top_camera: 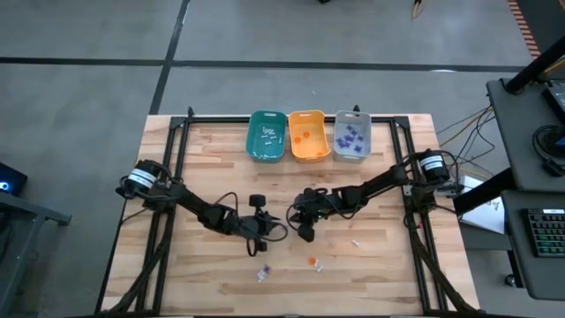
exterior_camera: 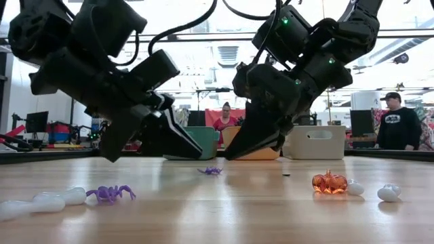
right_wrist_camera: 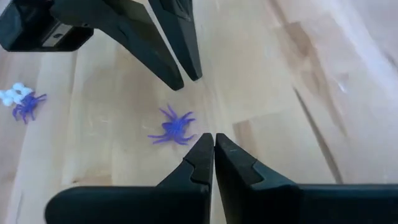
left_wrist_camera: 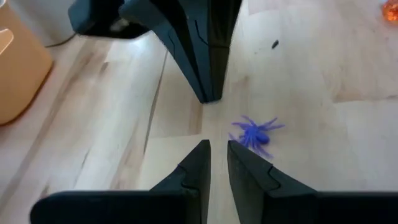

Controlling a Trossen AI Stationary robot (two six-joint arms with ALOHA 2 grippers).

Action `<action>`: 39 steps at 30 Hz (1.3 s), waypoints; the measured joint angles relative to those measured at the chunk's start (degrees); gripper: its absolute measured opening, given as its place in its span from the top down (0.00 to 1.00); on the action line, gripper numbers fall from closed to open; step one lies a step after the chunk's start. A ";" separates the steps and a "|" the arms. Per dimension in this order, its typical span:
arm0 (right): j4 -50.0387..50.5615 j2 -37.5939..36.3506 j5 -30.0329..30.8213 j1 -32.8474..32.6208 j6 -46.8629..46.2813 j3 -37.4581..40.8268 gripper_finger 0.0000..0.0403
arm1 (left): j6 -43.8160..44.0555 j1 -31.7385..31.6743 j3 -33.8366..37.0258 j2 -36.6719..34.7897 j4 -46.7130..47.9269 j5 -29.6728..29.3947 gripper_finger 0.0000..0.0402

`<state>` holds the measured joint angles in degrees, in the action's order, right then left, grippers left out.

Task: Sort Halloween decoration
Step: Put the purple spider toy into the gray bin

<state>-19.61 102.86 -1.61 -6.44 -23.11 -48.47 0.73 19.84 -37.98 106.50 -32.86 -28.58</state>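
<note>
A small purple spider [left_wrist_camera: 255, 132] lies on the wooden table at mid-table, between my two grippers. It also shows in the right wrist view [right_wrist_camera: 172, 129] and the low view [exterior_camera: 211, 170]. My left gripper [left_wrist_camera: 217, 152] hovers just beside it, its fingers a narrow gap apart with nothing between them. My right gripper [right_wrist_camera: 213, 142] faces it from the other side, shut and empty, its tips clear of the table [exterior_camera: 234, 154]. More trinkets lie nearer the front edge: a purple spider with white pieces [top_camera: 263, 272], an orange one [top_camera: 312, 261] and a white one [top_camera: 356, 241].
Three bins stand side by side at the far edge: teal [top_camera: 267, 135], orange [top_camera: 308, 135] and grey [top_camera: 351, 137], each with a few trinkets inside. The two grippers' tips stand close together at mid-table [top_camera: 284, 231]. People show in the room beyond [exterior_camera: 400, 125].
</note>
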 joint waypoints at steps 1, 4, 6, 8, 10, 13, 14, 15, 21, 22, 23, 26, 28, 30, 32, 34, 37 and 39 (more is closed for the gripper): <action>0.48 -0.13 0.37 0.00 0.30 0.02 0.98 | 0.00 0.00 0.31 -0.11 0.00 -0.04 0.91; 0.23 -0.38 0.29 0.00 0.62 0.02 0.98 | 0.41 0.04 1.03 -0.18 -1.33 0.26 0.91; 0.49 -0.38 -0.49 0.00 0.10 0.00 0.98 | 0.67 0.12 1.16 -0.09 -3.13 1.57 0.91; 1.28 -0.38 -1.56 0.00 -2.14 0.00 0.98 | 0.68 0.13 1.19 0.12 -5.13 2.57 0.91; 2.11 -0.38 -1.88 0.00 -5.74 0.00 0.98 | 0.70 0.15 1.19 0.58 -5.78 3.01 0.91; 2.36 -0.38 -3.06 0.00 -10.93 0.00 0.98 | 0.99 0.15 1.19 1.58 -6.05 4.23 0.91; 2.34 -0.40 -3.49 -0.02 -12.68 0.00 0.98 | 1.37 0.14 1.19 2.14 -6.58 4.84 0.91; 2.27 -0.42 -3.60 -0.04 -13.81 0.00 0.98 | 1.68 0.11 1.19 2.72 -7.12 5.89 0.91; 2.25 -0.42 -4.85 -0.04 -17.08 0.00 0.90 | 3.46 0.11 1.18 5.85 -10.53 6.92 0.91; 2.24 -0.40 -4.85 -0.04 -17.62 0.00 0.88 | 3.66 0.11 1.14 6.07 -10.56 6.89 0.91; 2.20 -0.40 -4.85 -0.04 -17.96 0.00 0.86 | 3.93 0.11 1.14 6.40 -10.76 6.91 0.91; 1.41 -0.40 -4.83 -0.04 -18.26 0.00 0.80 | 4.52 0.13 1.10 7.17 -11.28 6.86 0.91; 0.18 -0.38 -4.79 -0.04 -18.09 -0.02 0.77 | 4.57 0.13 1.05 7.34 -11.19 6.84 0.91; -0.12 -0.38 -4.77 -0.04 -18.08 -0.31 0.74 | 4.56 0.13 1.03 7.37 -11.14 6.84 0.91; -0.18 -0.36 -4.64 -0.04 -18.16 -0.56 0.71 | 4.57 0.13 1.03 7.35 -11.07 6.86 0.91; -0.27 -0.36 -4.39 -0.03 -18.26 -0.66 0.68 | 4.56 0.13 1.03 7.36 -11.04 6.88 0.91; -0.20 -0.36 -4.35 0.00 -19.22 -0.66 0.66 | 4.55 0.13 1.03 7.37 -11.00 6.91 0.91; -0.29 -0.18 -4.08 0.00 -19.33 -0.66 0.65 | 4.56 0.13 1.05 7.39 -11.11 6.91 0.91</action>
<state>-19.90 102.68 -5.69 -6.44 -42.43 -49.12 5.30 19.97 -36.93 113.89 -43.97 -21.67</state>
